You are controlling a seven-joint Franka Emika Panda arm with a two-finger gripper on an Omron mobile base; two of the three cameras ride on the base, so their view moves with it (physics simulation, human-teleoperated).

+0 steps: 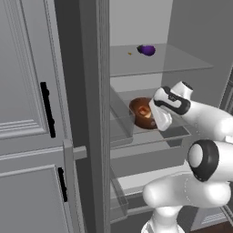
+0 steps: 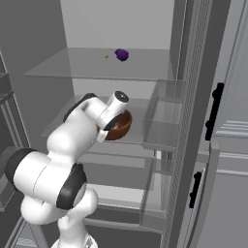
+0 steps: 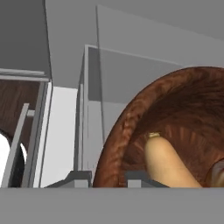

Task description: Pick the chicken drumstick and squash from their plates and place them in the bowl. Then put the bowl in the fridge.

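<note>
Currently, left base view: the bowl (image 1: 142, 113) is seen over the fridge's (image 1: 91, 136) middle glass shelf (image 1: 150, 136), directly ahead of the gripper (image 1: 160, 119).

Right base view: bowl (image 2: 117, 125) lies just beyond the wrist.

Hand view: fingertips (image 3: 78, 179) are clamped on the near rim; squash (image 3: 166, 162) lies inside.

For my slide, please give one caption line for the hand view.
Gripper shut on the rim of the bowl, squash inside, within the open fridge.

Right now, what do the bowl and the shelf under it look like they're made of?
The bowl looks like wood with a low sheen: reddish-brown with streaky grain. The shelf looks like clear glass or plastic: see-through with pale edges. The render leaves both uncertain.
</note>
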